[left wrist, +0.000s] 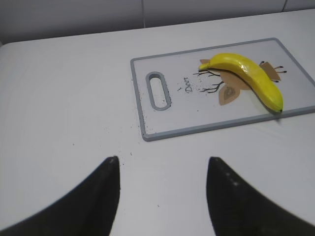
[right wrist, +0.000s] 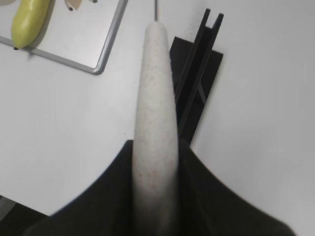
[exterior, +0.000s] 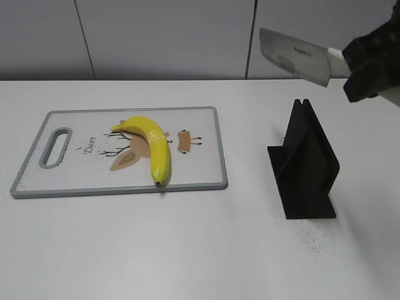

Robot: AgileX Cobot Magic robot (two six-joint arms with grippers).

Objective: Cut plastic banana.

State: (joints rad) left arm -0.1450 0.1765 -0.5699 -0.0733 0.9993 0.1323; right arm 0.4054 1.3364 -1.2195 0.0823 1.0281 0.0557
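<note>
Nearest the exterior camera is bare white table (exterior: 156, 250), flecked with dark specks around the black knife stand (exterior: 304, 164) at 4 o'clock. The stand's slot is vacant; it rests well apart from the cutting board (exterior: 75, 169), with open table between them.

The board, grey-rimmed with a handle slot at its 9 o'clock end and a deer drawing, carries the plastic banana (exterior: 152, 146). The banana curves from its stem near the board's middle down to its dark tip, which sits right at the near rim at 6 o'clock.

The left gripper (left wrist: 162, 196) hangs high over bare table, its 2 jaws spread wide and holding nothing, the board's near-left corner just beyond them toward 12 o'clock.

The right gripper (exterior: 369, 65) is raised at 2 o'clock, above and behind the stand. Its jaws pinch the pale handle (right wrist: 155, 123) of a cleaver-style knife (exterior: 294, 56), whose broad blade points toward 9 o'clock in the air, clear of board and banana.
</note>
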